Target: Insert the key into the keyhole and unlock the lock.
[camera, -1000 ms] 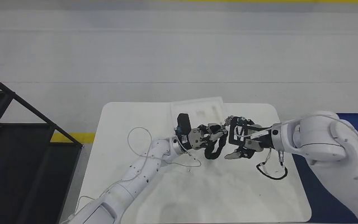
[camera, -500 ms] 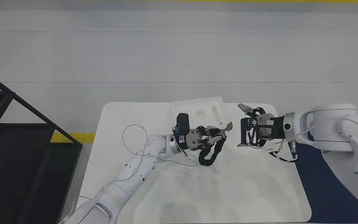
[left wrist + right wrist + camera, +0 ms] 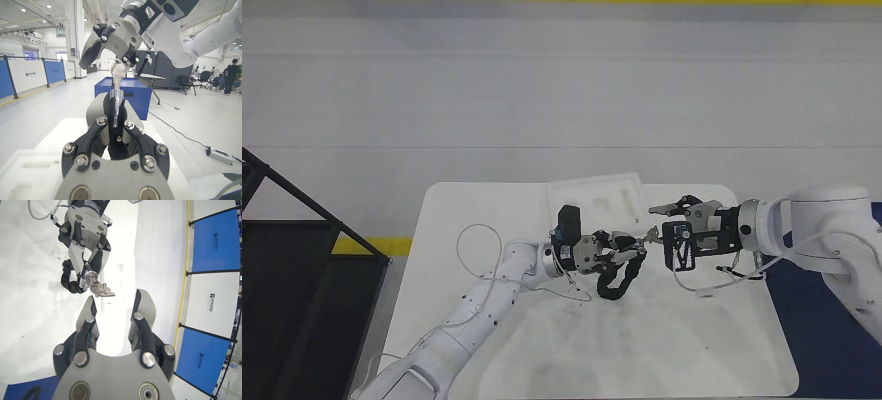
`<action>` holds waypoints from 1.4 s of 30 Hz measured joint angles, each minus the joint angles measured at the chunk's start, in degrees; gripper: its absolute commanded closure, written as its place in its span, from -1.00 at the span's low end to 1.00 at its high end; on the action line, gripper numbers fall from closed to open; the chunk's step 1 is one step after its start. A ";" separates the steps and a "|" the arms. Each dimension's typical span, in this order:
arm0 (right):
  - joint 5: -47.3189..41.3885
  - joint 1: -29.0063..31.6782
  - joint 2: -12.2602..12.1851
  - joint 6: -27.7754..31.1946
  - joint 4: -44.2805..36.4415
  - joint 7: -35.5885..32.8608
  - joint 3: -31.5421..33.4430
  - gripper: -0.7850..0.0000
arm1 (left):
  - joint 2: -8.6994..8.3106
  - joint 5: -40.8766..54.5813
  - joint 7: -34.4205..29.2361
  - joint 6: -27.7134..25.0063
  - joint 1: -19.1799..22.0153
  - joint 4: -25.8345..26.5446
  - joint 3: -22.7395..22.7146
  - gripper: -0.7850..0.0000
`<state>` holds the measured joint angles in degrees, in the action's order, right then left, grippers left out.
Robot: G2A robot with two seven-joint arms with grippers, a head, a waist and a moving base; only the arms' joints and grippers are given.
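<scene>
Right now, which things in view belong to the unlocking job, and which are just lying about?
Job in hand:
lock, clamped in the left gripper
key, seated in the keyhole
right gripper, open, close to the key

Lying about:
white foam tray on the table
blue cabinet beyond the table

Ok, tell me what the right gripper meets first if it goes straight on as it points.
Probably the key bunch stuck in the lock that the left gripper holds, just ahead of the open right gripper.
</scene>
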<state>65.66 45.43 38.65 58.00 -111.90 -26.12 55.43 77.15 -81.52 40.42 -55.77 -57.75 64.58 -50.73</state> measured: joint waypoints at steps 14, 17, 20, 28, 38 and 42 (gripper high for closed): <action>-0.63 -7.20 -3.02 0.00 -1.10 6.19 -8.37 0.18 | -0.43 0.37 -0.26 -0.37 -0.14 -0.04 -0.11 1.00; -0.74 -8.44 -3.29 0.00 -0.85 6.85 -10.14 0.24 | -0.45 0.56 -0.20 -0.38 -0.05 -0.06 0.00 1.00; -0.79 -9.56 -3.44 0.00 -0.38 7.49 -11.50 0.31 | -0.44 0.60 -0.16 -0.44 0.01 0.03 0.24 1.00; -1.09 -11.62 -3.89 0.00 0.75 8.92 -13.46 1.00 | -0.50 0.86 -0.30 -0.48 0.14 -0.07 0.54 1.00; -9.57 -12.25 -4.38 0.00 4.06 6.24 -15.70 1.00 | -0.48 0.94 0.00 -0.25 0.46 -0.24 1.09 1.00; -16.62 -12.21 -4.19 -0.74 6.57 2.55 -16.38 1.00 | -0.51 0.79 0.16 -0.18 0.60 -0.21 1.23 1.00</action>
<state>49.04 33.22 34.46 57.26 -105.33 -23.57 39.05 76.64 -80.73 40.58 -55.95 -57.15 64.36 -49.50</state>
